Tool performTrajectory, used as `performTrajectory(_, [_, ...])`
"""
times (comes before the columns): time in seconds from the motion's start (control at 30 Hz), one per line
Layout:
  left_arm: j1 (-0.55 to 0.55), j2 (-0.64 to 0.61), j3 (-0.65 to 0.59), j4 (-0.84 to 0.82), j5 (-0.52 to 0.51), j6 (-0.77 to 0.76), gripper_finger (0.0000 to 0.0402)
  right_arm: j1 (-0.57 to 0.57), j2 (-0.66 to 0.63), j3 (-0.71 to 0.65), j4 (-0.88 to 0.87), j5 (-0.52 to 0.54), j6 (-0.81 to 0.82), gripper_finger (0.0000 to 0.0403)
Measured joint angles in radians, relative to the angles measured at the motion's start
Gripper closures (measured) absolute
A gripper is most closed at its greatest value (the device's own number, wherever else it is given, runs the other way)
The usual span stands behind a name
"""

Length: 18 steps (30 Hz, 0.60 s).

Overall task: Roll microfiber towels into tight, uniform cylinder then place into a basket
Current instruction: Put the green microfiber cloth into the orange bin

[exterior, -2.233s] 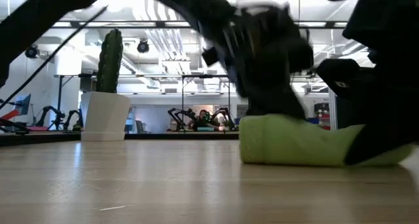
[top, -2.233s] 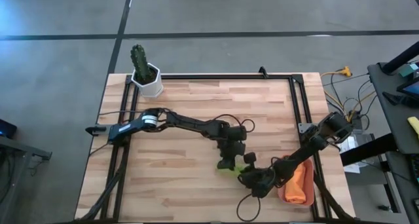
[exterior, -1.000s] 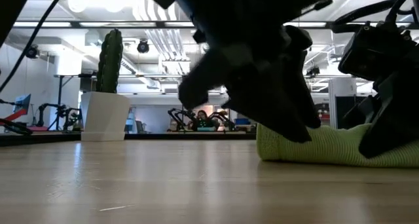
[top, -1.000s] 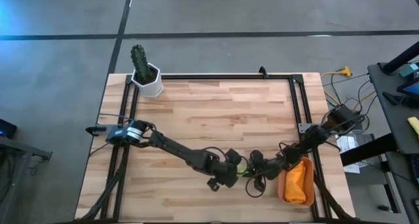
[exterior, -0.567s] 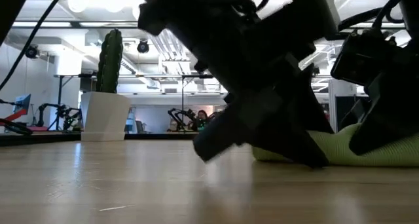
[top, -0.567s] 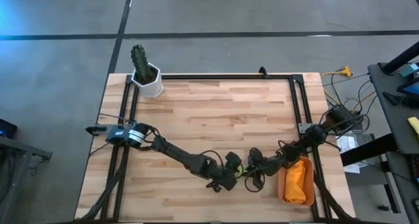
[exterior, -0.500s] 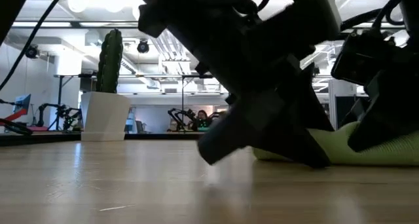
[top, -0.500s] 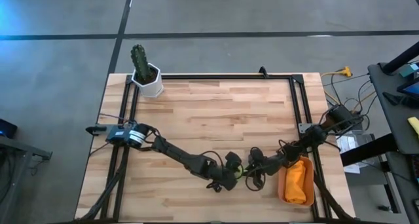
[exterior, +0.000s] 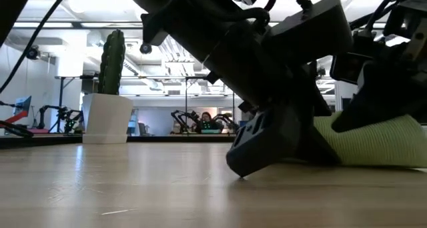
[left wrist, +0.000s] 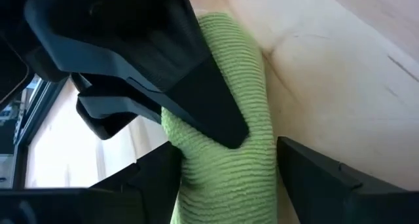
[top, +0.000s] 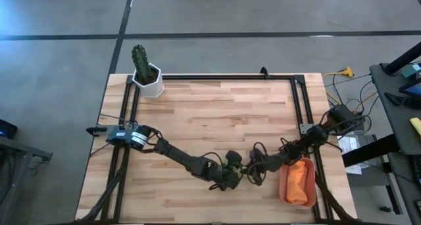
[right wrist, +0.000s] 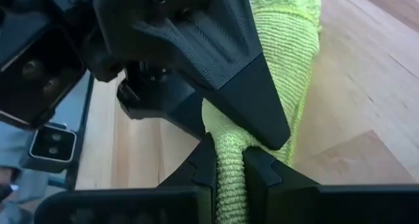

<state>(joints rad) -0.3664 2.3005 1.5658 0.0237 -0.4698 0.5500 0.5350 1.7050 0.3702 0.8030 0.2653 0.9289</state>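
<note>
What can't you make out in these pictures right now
- Green towel, high view: mostly covered by the two grippers meeting over it; whether the roll is tight is unclear.
- Green towel's far end, low view: cut off by the picture's right edge.
- Basket, high view: its inside is hidden under the orange towel.
- Basket and orange towel, low view: hidden behind the arms.

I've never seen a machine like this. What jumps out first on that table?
Two dark arms meet near the front of the wooden table, both working on a rolled lime green towel: the right gripper pinches one end, while the left gripper stands open around the roll. Just to their right, an orange towel lies in the basket, and a cactus in a white pot stands at the far left corner.
</note>
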Motion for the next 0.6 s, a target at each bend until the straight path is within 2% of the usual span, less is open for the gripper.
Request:
performTrajectory(0.13, [0.001, 0.001, 0.000, 0.003, -0.043, -0.047, 0.0178, -0.001, 0.000, -0.010, 0.027, 0.000, 0.019, 0.0374])
performTrajectory(0.23, [0.000, 0.001, -0.001, 0.006, -0.059, -0.048, 0.0204, -0.001, 0.001, -0.020, 0.087, -0.003, 0.019, 0.0374])
performTrajectory(0.37, [0.000, 0.001, -0.001, 0.008, -0.064, -0.050, 0.0269, 0.000, 0.000, -0.031, 0.095, -0.007, 0.029, 0.0374])
performTrajectory(0.53, [-0.002, 0.001, 0.003, -0.005, -0.067, -0.049, 0.0376, 0.000, 0.006, -0.038, 0.103, -0.007, 0.041, 0.0372])
performTrajectory(0.6, [-0.003, 0.001, 0.005, -0.008, -0.065, -0.047, 0.0385, 0.002, 0.006, -0.038, 0.102, -0.007, 0.019, 0.0363])
